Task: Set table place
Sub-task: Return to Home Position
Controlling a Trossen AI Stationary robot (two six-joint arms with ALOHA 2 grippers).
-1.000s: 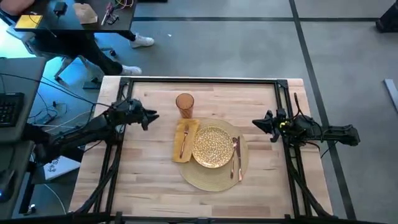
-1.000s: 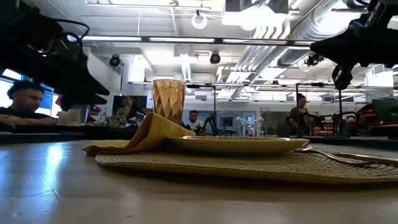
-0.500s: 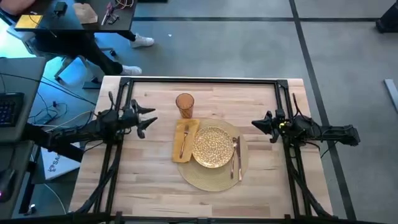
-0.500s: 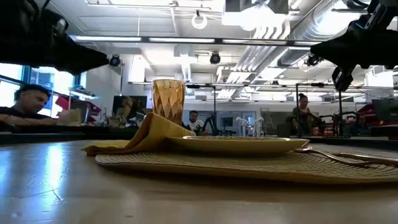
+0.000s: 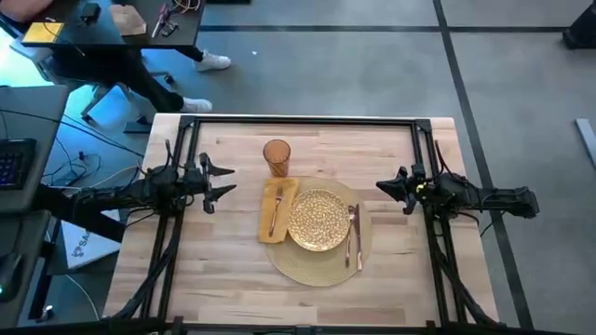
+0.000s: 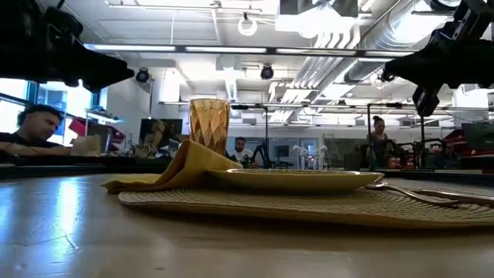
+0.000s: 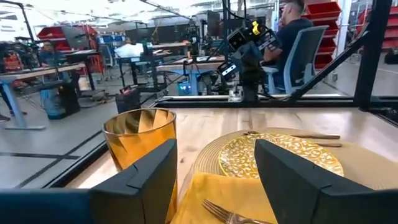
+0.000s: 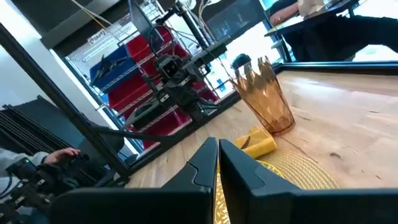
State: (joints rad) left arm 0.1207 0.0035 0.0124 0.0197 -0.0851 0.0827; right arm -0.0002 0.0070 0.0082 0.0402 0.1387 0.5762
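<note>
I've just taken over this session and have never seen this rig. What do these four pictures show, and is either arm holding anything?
Two dark robot arms work at a wooden table. The high picture looks straight down: the left arm shows on its left, the right arm on its right. The low picture looks level across the tabletop into the room, where people sit. The other two come from a camera on each wrist.

On the table lies a round mat with a gold plate on it. A yellow napkin carrying a fork lies beside the plate, with more cutlery on the plate's other side. An amber tumbler stands on bare wood past the napkin.

Nothing is held: the left jaws are open, the right jaws shut and empty.
</note>
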